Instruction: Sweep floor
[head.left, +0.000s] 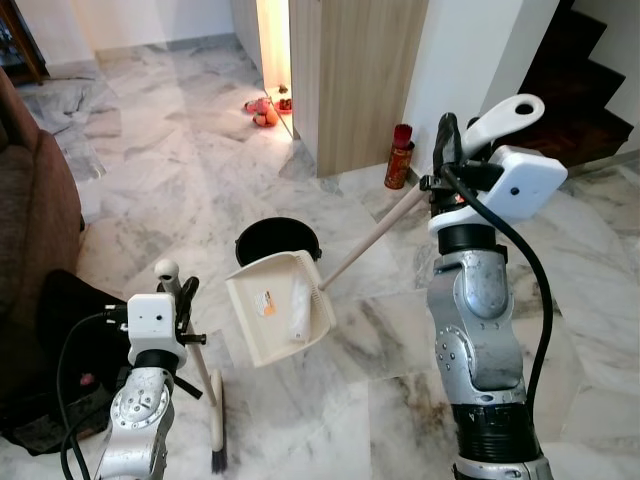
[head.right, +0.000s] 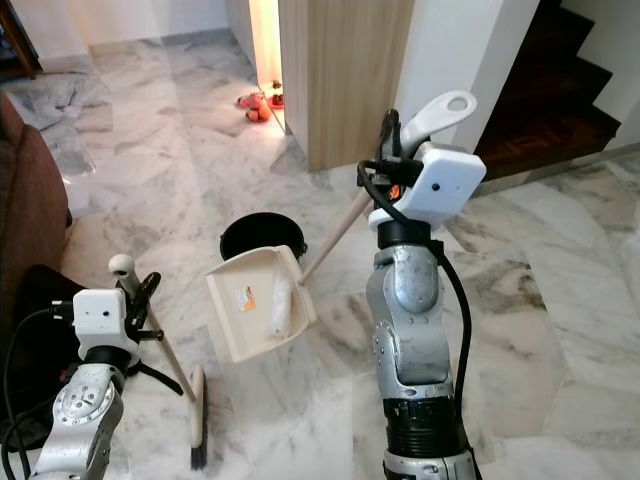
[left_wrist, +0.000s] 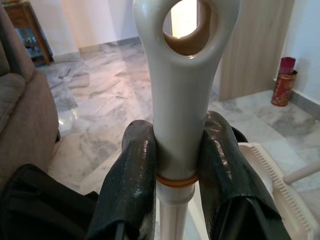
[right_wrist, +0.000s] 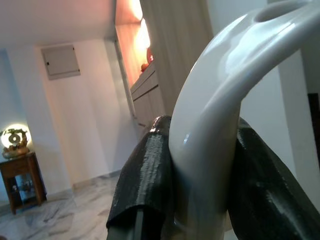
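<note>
A: How far along is the sweeping?

B: Near its end, I judge. The dustpan, with a pale scrap in it, hangs tilted beside the black bin, not yet emptied.

A: And the hands?

B: Right hand clamps the dustpan's handle; the pan hangs toward its eight o'clock. Left hand grips the broom, bristles at five o'clock.

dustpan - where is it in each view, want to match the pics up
Left eye view: the dustpan sits centre, tilted up in front of the black bin.
Right eye view: left of centre, by the same bin.
Left wrist view: its ribbed rim shows at the lower right corner.
Right wrist view: its looped handle end, clamped by the right gripper.
Shared landmark: the red canister by the wooden panel, also in the left wrist view.
</note>
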